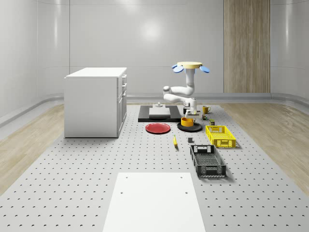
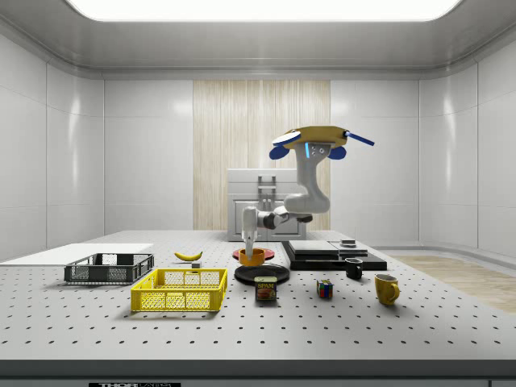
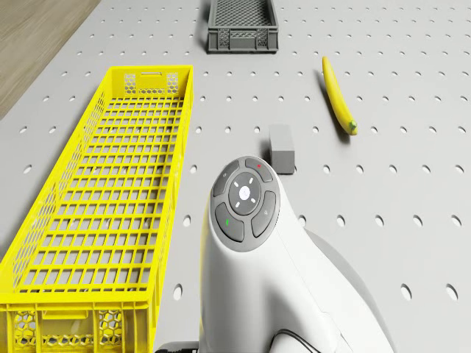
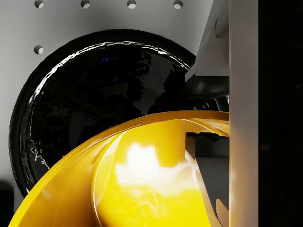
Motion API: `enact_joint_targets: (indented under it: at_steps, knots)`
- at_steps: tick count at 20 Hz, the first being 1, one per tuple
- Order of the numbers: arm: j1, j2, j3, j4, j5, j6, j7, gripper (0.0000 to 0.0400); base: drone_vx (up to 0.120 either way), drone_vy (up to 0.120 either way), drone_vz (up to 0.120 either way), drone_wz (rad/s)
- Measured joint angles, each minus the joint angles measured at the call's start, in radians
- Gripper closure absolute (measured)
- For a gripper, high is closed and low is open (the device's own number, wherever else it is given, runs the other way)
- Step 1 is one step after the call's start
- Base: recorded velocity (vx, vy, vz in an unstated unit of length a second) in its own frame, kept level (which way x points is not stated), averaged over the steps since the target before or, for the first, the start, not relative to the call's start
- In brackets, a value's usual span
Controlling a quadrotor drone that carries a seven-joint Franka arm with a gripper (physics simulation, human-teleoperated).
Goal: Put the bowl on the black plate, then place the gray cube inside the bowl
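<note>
Across the whole-scene view from its left, a white cabinet [image 1: 95,101] stands well apart from the work, then a red plate [image 1: 158,128] lies just beside the black plate [image 1: 189,127], with a yellow crate [image 1: 220,136] further toward the view's right. The drone [image 1: 189,66] hovers above this cluster, its arm folded down so the end effector [image 1: 188,114] reaches the bowl [image 1: 187,121] from above.

The bowl sits over the black plate, and the side view puts its base still a little above the plate's surface. In the wrist view one finger [image 4: 208,189] sits inside the bowl's yellow wall with the rim running between the two, so the end effector looks clamped on the rim, a hold that keeps the bowl upright and its mouth free.

The gray cube [image 3: 282,147] lies on the table [image 3: 412,88] in the drone view, between the yellow crate and a banana [image 3: 338,99], well clear of the bowl. It waits there because the bowl must be settled first.
</note>
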Motion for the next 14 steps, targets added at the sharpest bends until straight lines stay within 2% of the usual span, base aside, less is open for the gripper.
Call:
enact_joint_targets:
  at_steps: [1,6,14]
  knots:
    - [0.0,0.0,0.0,0.0,0.0,0.0,0.0,0.0298,0.0,0.12,0.0,0.0]
    - [-0.001,-0.001,-0.004,0.001,-0.003,0.002,0.0,0.0298,0.0,0.0,0.0,0.0]
    - [0.0,-0.002,-0.067,0.012,-0.062,0.028,-0.012,0.0299,0.0,0.0,0.0,0.0]
